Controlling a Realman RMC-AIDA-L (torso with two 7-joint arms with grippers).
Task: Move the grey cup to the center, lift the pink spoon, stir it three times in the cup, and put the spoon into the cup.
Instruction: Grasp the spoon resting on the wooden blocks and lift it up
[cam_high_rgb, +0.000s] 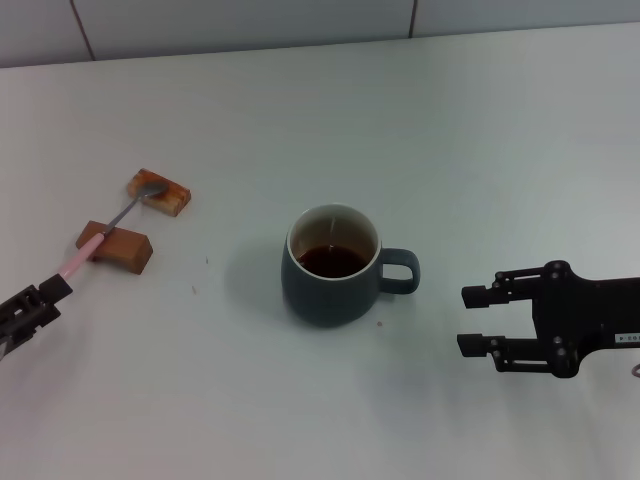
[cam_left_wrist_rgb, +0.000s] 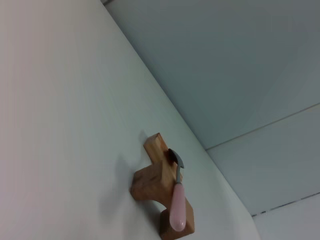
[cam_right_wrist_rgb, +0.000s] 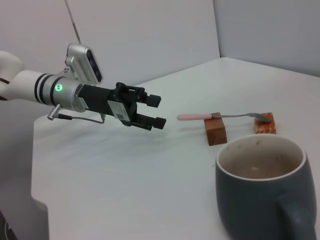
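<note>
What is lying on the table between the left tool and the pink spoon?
Nothing. In the right wrist view, the left tool, open, is apart from the pink spoon, which rests across two wooden blocks; only bare table shows between them.

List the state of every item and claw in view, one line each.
grey cup: upright mid-table, brown liquid inside, handle toward the right claw.
pink spoon: lying across two wooden blocks, not held.
left claw: open, near the spoon's handle end, holding nothing.
right claw: open, beside the cup's handle, not touching.
</note>
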